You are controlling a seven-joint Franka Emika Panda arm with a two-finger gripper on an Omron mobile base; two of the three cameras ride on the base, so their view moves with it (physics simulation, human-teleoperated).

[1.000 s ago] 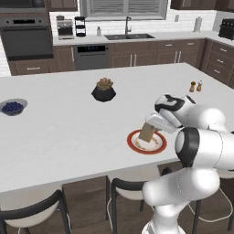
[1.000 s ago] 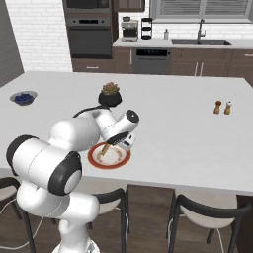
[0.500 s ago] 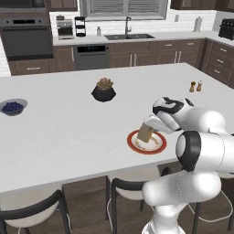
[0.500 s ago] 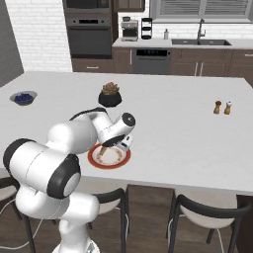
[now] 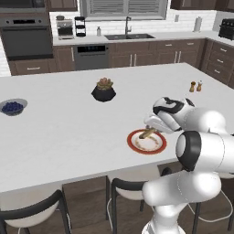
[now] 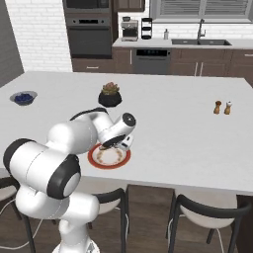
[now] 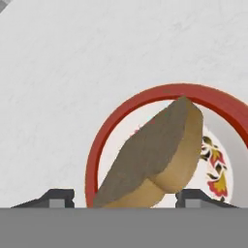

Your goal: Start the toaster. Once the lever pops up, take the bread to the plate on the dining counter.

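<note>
Item: bread (image 7: 155, 155). Tan-brown slice, tilted, lying over the plate (image 5: 137, 145) between the two finger tips. In the hand view it runs from about 7 o'clock up to 1 o'clock across the plate's pale centre, its upper corner near the red rim. In the left base view it sits at the plate's 12 o'clock edge, just under the hand.

Item: gripper (image 7: 125, 197). Fingers (image 7: 58, 197) spread wide, one on each side of the slice with a gap visible at each side; grasp released, nothing clenched.

Item: plate. Round, red-orange rim, patterned pale centre. Rests on the dining counter (image 5: 64, 132) near its front edge, above the chairs (image 6: 207, 217).

Item: other stock on the counter. Dark pot with a succulent at 11 o'clock from the plate; bowl of blue berries (image 5: 13, 107) far off at 9 o'clock; salt and pepper pair (image 5: 195, 86) at 2 o'clock. All well apart from the plate.

Condition: delivery judged nearly done; slice not yet seen lying flat.

Risks: slice is tilted and near the rim, so it may tip outward and come to rest half on the counter. A finger brushing it during withdrawal could drag it off, or nudge the plate toward the counter's front edge.
</note>
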